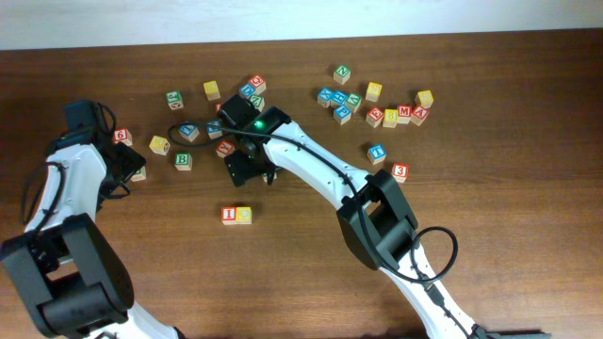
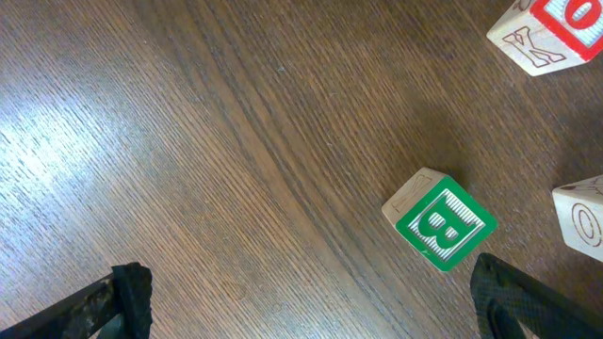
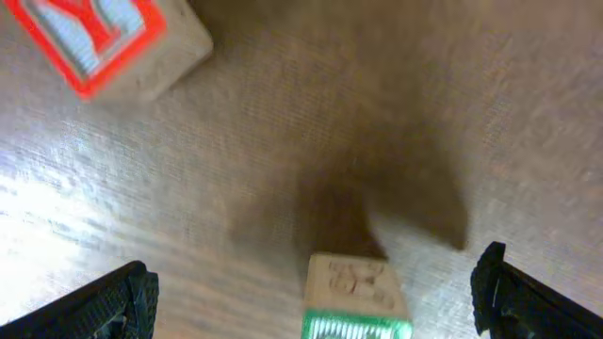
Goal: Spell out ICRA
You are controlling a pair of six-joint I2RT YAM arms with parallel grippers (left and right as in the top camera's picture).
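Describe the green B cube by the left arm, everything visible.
The green B cube is a pale wooden block. Its upward face is green, with a B set in a white striped panel; one bare side shows a faint embossed mark, unreadable. It sits flat on the dark wooden table, turned diagonal in the left wrist view. Only the table touches it; the open left gripper hovers over it without contact.

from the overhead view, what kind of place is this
Probably a robotics lab workbench, not a home or shop: a left arm and a right arm reach over a bare wooden table strewn with small lettered cubes, against a plain pale wall.
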